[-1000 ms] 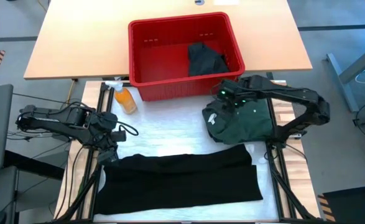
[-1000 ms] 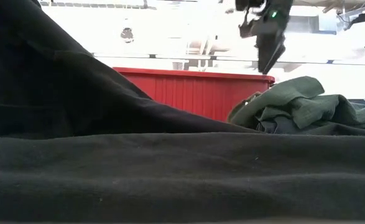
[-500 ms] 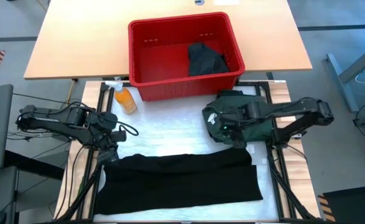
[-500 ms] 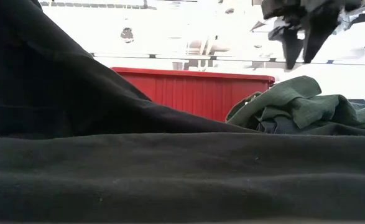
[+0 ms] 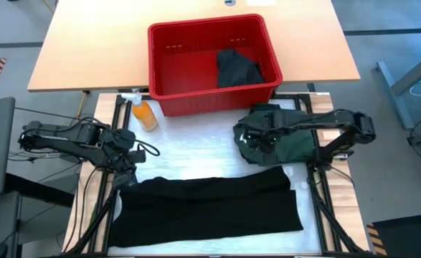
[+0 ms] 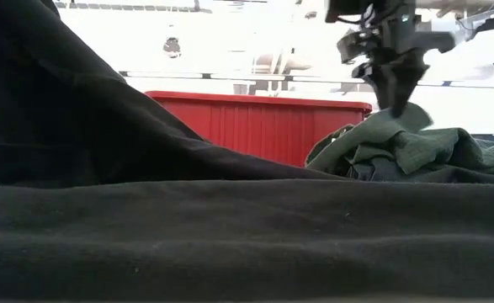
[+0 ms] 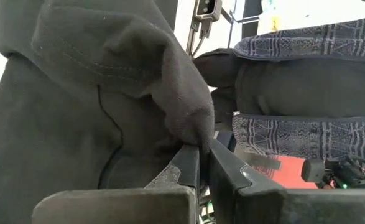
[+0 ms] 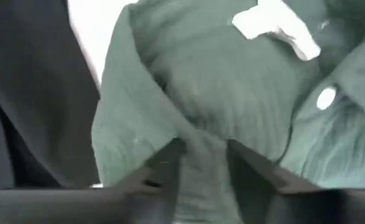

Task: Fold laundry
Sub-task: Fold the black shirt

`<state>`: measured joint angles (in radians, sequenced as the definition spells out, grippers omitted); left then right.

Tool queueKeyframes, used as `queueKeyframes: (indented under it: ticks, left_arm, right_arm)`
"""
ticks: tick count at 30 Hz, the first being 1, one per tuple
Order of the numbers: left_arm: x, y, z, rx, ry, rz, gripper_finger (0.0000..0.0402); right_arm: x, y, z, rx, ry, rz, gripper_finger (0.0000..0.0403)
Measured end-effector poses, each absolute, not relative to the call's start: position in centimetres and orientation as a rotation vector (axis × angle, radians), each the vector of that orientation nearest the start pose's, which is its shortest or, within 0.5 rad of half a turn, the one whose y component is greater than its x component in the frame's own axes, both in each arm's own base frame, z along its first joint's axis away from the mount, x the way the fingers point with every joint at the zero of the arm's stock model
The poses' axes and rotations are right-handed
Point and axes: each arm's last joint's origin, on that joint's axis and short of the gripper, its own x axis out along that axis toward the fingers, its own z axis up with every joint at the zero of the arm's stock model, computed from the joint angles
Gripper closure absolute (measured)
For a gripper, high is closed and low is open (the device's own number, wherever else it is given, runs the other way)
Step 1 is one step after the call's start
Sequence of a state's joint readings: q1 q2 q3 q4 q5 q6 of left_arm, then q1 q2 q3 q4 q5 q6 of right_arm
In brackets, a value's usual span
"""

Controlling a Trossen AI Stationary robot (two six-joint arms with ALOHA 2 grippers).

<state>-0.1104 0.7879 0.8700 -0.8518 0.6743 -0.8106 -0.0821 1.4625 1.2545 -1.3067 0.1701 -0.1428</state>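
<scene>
Pinching the green shirt [image 8: 201, 124] between its narrow jaws, the right gripper [image 5: 257, 136] sits on top; the left gripper [image 7: 201, 165] holds black cloth [image 7: 95, 99] tight.

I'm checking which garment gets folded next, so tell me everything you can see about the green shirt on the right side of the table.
The green shirt is a dark green woven garment lying crumpled in a heap on the white table cover, right of centre, just in front of the red bin. The right wrist view shows a collar, a pale button and a white label. It is unfolded and bunched, with raised ridges. Its near edge meets the spread black garment. The right pincer is down on its left part, with cloth between the fingers.
</scene>
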Motion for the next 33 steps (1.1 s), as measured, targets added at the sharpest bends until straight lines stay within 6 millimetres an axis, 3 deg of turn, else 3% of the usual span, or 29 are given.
queueKeyframes:
  ticks: [4, 6, 13, 18, 24, 28, 33]
  left_arm:
    - [13.5, -3.3, 30.8, -0.954, 1.032, -0.399, 0.0401]
    - [13.5, -3.3, 30.8, -0.952, 1.031, -0.399, 0.0401]
    - [13.5, -3.3, 30.8, -0.949, 1.031, -0.408, 0.0402]
    - [13.5, -3.3, 30.8, -0.953, 1.034, -0.416, 0.0402]
    - [13.5, -3.4, 30.8, -0.956, 1.036, -0.418, 0.0402]
    - [13.5, -3.4, 30.8, -0.969, 1.04, -0.412, 0.0402]
    - [13.5, -3.4, 30.8, -0.97, 1.037, -0.413, 0.0402]
  right_arm:
    - [24.7, -3.3, 27.9, -0.122, 1.5, -0.034, 0.0362]
    - [24.7, -3.6, 28.3, -0.077, 1.462, -0.012, 0.0382]
    - [25.9, -3.3, 30.1, -0.053, 1.174, -0.061, 0.0351]
    - [25.4, -3.1, 30.0, 0.049, 1.217, -0.121, 0.0319]
    - [24.3, -3.2, 29.9, 0.121, 1.299, -0.171, 0.0239]
    - [22.1, -1.9, 30.8, 0.321, 1.344, -0.214, 0.019]
    - [17.9, 2.8, 30.9, 0.485, 1.277, -0.207, 0.0169]
